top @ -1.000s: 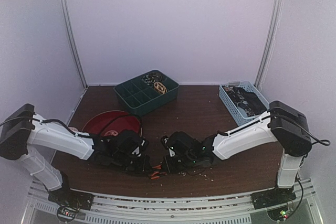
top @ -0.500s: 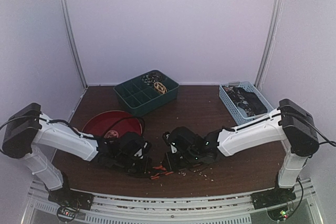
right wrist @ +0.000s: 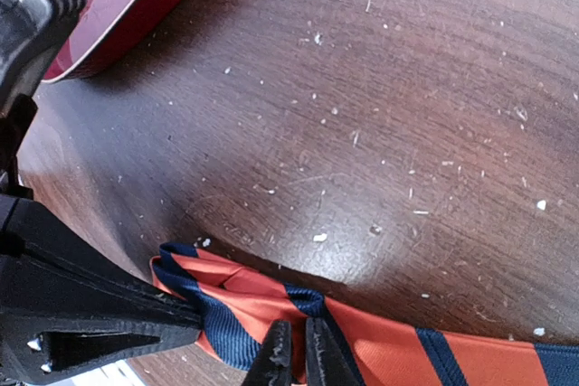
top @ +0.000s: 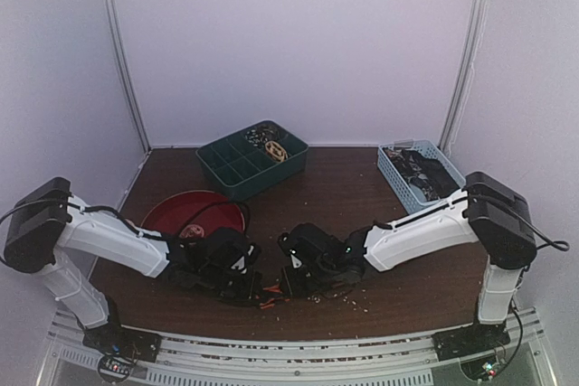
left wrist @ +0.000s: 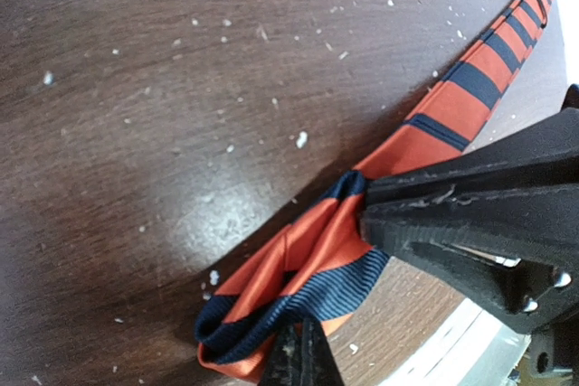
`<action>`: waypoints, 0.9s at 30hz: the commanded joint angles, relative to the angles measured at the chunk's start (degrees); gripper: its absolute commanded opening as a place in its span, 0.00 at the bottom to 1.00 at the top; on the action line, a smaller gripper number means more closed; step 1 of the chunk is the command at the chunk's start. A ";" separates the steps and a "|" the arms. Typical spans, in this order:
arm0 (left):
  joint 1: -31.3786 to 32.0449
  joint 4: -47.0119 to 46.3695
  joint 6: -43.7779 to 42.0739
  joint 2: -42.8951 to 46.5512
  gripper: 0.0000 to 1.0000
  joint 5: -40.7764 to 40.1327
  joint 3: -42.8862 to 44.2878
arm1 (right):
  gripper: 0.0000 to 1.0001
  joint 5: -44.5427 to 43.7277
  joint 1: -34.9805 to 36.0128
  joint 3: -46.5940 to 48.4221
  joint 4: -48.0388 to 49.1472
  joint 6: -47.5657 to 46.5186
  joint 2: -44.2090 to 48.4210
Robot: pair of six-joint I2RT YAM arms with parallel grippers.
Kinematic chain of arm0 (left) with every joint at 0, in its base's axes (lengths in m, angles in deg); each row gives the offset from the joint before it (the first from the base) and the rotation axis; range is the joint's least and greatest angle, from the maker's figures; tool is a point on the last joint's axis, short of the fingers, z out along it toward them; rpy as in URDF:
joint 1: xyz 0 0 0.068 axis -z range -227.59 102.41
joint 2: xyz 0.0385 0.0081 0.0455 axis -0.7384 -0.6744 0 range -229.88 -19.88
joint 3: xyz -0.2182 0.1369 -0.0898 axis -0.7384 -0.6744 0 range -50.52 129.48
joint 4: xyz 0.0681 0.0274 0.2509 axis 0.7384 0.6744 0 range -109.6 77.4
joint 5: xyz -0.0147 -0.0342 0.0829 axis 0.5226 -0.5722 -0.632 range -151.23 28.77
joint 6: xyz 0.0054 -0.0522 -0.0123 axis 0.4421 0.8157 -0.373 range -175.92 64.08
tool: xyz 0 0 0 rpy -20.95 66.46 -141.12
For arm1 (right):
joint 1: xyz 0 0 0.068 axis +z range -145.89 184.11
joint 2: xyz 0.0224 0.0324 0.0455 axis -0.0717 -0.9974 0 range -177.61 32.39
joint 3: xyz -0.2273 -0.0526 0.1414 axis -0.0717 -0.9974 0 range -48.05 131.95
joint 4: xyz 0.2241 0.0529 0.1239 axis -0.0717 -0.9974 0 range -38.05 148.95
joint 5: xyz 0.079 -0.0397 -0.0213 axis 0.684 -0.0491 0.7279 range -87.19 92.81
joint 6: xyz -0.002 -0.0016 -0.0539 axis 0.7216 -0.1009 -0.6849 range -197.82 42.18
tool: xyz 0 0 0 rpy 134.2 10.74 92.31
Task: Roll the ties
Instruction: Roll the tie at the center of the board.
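Note:
An orange-red tie with dark blue stripes (left wrist: 452,97) lies on the dark wooden table near its front edge. Its near end is folded over into a small loop (left wrist: 280,300). My left gripper (left wrist: 303,359) is shut on that folded end from below. The right gripper (right wrist: 294,354) pinches the same tie (right wrist: 271,300) just beside the fold, its fingers almost touching with fabric between them. In the top view both grippers, left (top: 249,285) and right (top: 288,283), meet low over the tie (top: 270,294), which mostly hides under them.
A red plate (top: 194,211) lies behind the left gripper. At the back stand a green compartment tray (top: 237,169) with coiled ties and a blue basket (top: 393,174) of dark items. White crumbs speckle the table. The metal front rail (top: 289,350) is close.
The right arm's elbow swung out to the right and came back. Both grippers stayed low at the tie's folded end.

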 commanded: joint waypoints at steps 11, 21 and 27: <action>0.30 15.29 2.85 11.87 0.01 -8.55 -3.60 | 0.06 -0.06 -0.33 -0.72 -2.41 -0.25 -0.83; 0.30 3.89 2.29 6.93 0.00 -4.19 -6.22 | 0.05 -0.71 -0.29 -1.27 -1.56 0.42 -0.56; 0.30 -3.23 2.14 2.79 0.00 -0.41 -6.12 | 0.05 -0.77 -0.35 -1.91 -0.68 0.48 -0.48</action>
